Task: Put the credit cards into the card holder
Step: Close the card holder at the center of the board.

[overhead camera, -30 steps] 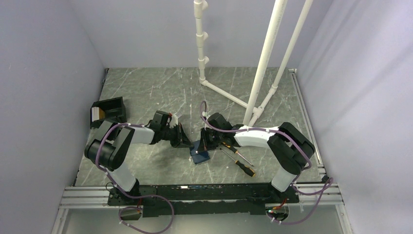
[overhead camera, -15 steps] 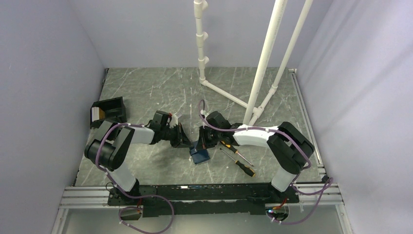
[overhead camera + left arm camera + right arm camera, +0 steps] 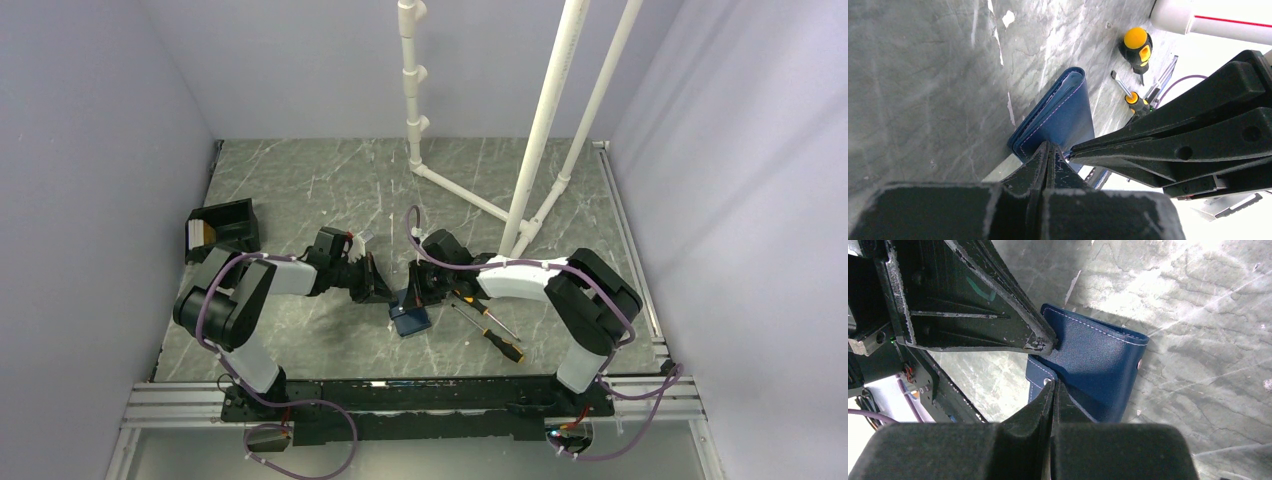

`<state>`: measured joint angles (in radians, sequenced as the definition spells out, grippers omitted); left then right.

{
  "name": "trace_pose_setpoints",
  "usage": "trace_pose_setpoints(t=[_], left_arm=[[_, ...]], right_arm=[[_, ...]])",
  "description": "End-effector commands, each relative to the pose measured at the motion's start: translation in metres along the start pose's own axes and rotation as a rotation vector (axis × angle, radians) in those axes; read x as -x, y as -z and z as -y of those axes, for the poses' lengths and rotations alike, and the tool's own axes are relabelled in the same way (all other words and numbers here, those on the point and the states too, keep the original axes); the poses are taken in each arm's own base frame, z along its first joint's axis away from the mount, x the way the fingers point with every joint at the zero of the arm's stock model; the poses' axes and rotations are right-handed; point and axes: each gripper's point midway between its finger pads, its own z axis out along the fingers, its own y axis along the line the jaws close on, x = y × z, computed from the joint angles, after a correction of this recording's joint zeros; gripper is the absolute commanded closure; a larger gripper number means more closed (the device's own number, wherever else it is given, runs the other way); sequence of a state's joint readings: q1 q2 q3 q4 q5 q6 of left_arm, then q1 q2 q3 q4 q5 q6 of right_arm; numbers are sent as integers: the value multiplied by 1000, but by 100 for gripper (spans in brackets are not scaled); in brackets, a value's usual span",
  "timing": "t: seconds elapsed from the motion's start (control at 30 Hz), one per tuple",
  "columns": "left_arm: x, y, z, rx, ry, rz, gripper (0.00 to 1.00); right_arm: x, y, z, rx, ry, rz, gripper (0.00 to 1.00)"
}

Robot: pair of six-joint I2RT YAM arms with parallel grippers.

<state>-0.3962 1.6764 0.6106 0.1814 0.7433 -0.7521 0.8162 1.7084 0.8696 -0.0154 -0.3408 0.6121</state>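
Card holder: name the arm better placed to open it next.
Right, probably: the right fingers are shut at the snap edge of the card holder, where its layers part. The left fingers, shut too, only touch a corner.

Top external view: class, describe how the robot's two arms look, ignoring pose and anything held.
The left arm and right arm share black rounded joint housings, white links and looping purple cables. The left end effector and right end effector have black tapered fingers, scuffed whitish along edges.
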Motion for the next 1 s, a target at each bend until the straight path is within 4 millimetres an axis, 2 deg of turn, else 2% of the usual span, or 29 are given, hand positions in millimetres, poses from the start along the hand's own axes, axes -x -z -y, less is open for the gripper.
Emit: trace_pose_setpoints(t=[0.0, 0.17, 0.4, 0.5, 0.63, 0.77, 0.87, 0.97], left_arm=[[-6, 3, -12, 64, -3, -5, 100], [-1, 8, -4, 72, -30, -2, 100], [0, 8, 0, 63, -32, -2, 100], [3, 12, 11, 35, -52, 1, 96], [5, 22, 38, -18, -102, 11, 88], [-8, 27, 52, -28, -112, 2, 83], [-18, 20, 60, -60, -118, -23, 89], [-24, 10, 56, -39, -114, -42, 96]], right_arm=[[-7, -2, 18, -81, -11, -8, 100], [-7, 2, 27, -139, -14, -5, 100], [-8, 4, 27, -145, -12, -10, 100], [-10, 0, 27, -134, -12, -14, 100], [-6, -5, 24, -115, -14, -9, 100], [-1, -7, 20, -106, -7, -3, 100], [-1, -8, 20, -101, -5, -9, 100], [-2, -8, 20, -102, -3, -11, 100]])
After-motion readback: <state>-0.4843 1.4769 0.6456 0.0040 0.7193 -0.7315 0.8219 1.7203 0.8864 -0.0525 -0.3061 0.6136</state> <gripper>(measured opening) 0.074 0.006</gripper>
